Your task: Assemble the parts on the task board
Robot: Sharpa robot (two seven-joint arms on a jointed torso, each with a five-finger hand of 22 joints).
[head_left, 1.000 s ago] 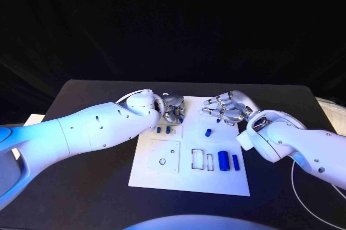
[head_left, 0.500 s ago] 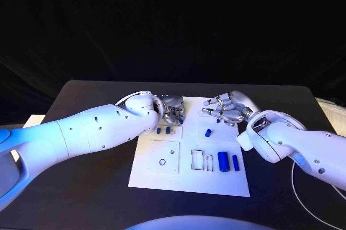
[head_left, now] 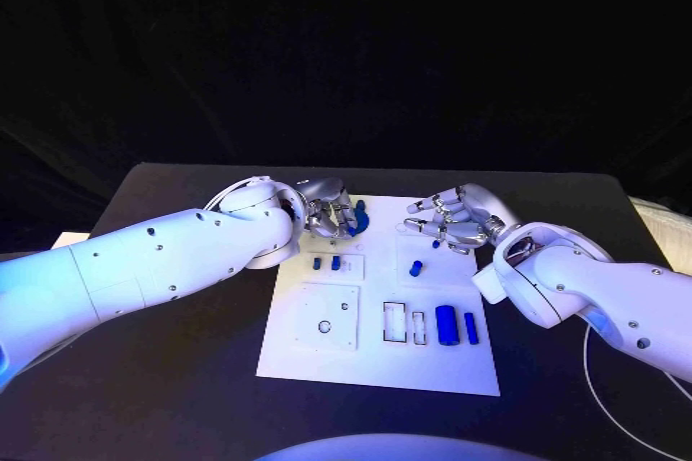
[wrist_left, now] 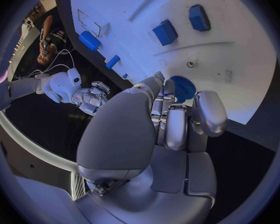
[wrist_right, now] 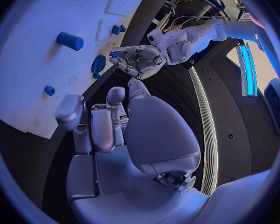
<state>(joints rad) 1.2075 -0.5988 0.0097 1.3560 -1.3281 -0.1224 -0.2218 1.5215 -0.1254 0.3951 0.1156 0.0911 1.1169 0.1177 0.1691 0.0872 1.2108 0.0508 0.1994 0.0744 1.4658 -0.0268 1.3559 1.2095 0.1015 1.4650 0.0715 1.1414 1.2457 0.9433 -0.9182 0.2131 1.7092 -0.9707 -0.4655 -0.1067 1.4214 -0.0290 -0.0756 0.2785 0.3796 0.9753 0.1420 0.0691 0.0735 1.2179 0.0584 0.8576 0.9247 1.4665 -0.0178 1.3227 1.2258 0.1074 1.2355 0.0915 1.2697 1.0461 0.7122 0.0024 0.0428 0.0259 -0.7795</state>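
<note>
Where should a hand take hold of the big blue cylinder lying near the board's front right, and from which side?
Grip the big blue cylinder across its middle, coming from above, fingers on its two long curved sides. It lies flat on the task board, long axis running front to back; a thinner blue bar beside it crowds one side.

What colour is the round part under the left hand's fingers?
Blue; the round part shows best in the left wrist view, by the left hand.

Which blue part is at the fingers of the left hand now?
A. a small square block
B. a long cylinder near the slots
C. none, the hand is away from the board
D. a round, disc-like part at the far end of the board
D: the left hand has its fingertips at a round blue part at the far end of the task board; the left wrist view shows the same part.
</note>
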